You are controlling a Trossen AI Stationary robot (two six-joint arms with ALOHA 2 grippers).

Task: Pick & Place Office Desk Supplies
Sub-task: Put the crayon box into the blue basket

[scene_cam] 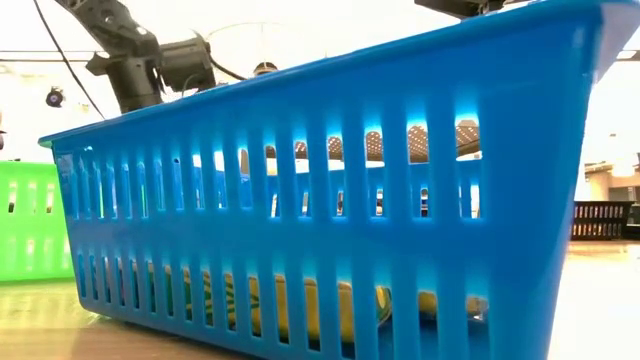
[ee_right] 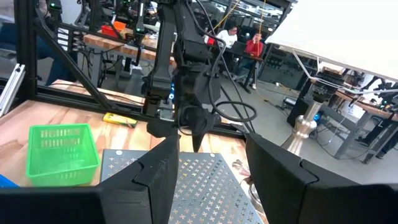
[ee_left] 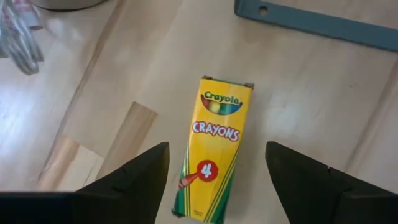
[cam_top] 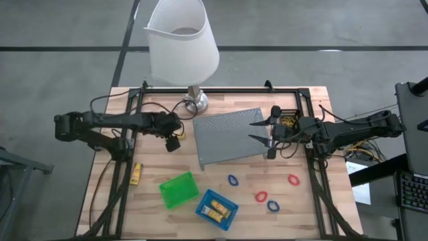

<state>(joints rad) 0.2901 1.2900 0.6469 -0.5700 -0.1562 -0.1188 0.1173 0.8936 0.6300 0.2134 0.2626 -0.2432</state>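
Left gripper (ee_left: 217,180) wide open and empty, hovering directly over the crayon box (ee_left: 214,149) lying flat on the table's left side, box's long axis running between the 2 fingers; right gripper (cam_top: 267,139), open and empty, waits farther away over the grey tray (cam_top: 227,134).

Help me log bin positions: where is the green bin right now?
In the high view the green bin sits on the table's front left part, right beside the blue bin, with a yellow crayon box apart on its other side.
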